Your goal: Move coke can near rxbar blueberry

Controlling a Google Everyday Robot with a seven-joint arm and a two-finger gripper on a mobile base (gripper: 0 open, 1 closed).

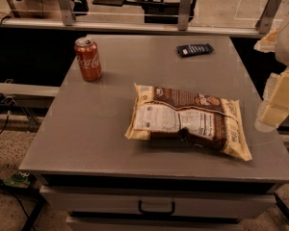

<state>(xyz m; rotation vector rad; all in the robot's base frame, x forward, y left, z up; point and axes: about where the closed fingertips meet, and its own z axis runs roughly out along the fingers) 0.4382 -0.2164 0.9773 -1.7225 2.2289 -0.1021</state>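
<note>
- Gripper [278, 102]: at the far right edge of the view, cream and blocky, hanging by the right side of the grey table [86, 138]; apart or together, cannot tell.
- Nearest to it: large cream-and-brown snack bag [188, 121], lying flat in the middle of the tabletop with its white nutrition panel up and its right end just beside the gripper; no contact visible between the two.
- Further back, near the far edge and right of centre: rxbar blueberry [195, 49], a small dark navy wrapper with pale lettering, lying flat, well apart from the bag.
- Across the table toward the far-left corner: coke can [88, 59], red with white script and a silver top, standing upright on the tabletop, well apart from the rxbar blueberry and from the gripper, with bare grey surface between.
- Under the tabletop at the front: drawer with a dark handle [156, 208].
- Beyond the far edge: metal rail posts [185, 6] on a pale ledge.
- Down on the floor at left: dark cable [0, 134].
</note>
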